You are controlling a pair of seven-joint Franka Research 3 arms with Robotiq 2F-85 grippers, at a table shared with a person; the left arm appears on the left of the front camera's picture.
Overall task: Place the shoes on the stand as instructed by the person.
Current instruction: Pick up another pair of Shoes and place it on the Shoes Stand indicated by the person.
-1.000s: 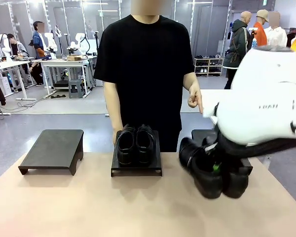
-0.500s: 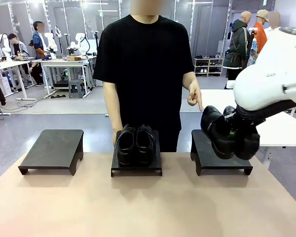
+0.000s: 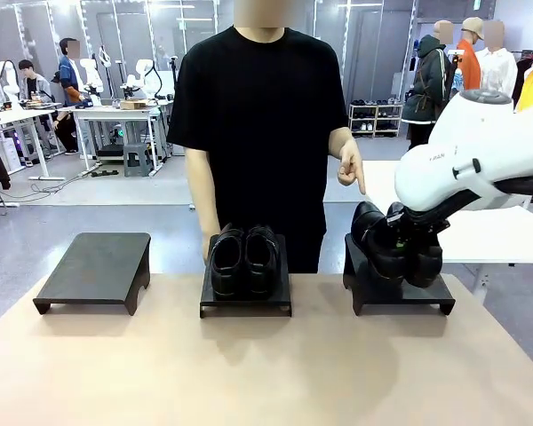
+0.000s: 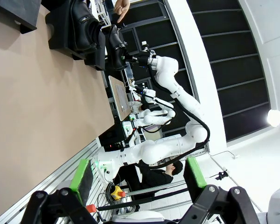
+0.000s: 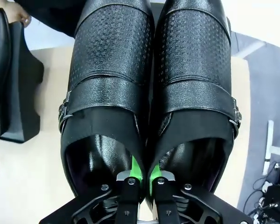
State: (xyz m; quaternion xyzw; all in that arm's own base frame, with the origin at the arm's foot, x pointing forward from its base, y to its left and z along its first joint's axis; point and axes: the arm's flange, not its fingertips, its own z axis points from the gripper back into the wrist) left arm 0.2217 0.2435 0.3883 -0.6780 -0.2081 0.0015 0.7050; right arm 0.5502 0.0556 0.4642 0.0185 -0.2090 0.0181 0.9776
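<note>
One pair of glossy black shoes (image 3: 244,259) stands on the middle stand (image 3: 246,302). My right gripper (image 3: 401,232) holds the second pair of black shoes (image 3: 393,253) tilted, low over the right stand (image 3: 400,295); I cannot tell whether they touch it. In the right wrist view my right gripper (image 5: 141,176) is shut on the adjoining inner sides of the two buckled shoes (image 5: 112,70). The person's hand (image 3: 349,173) points a finger down at the right stand. My left gripper (image 4: 137,173) is open, holds nothing, and is far from the held shoes (image 4: 81,30).
The left stand (image 3: 96,269) is bare. The tan table (image 3: 249,373) stretches in front of the three stands. The person in the black T-shirt (image 3: 262,115) stands close behind the middle stand. A white table (image 3: 502,232) lies behind my right arm.
My right arm has carried the second pair from the table's front right up and back, then down onto the right stand's area. The person's pointing hand has stayed put.
</note>
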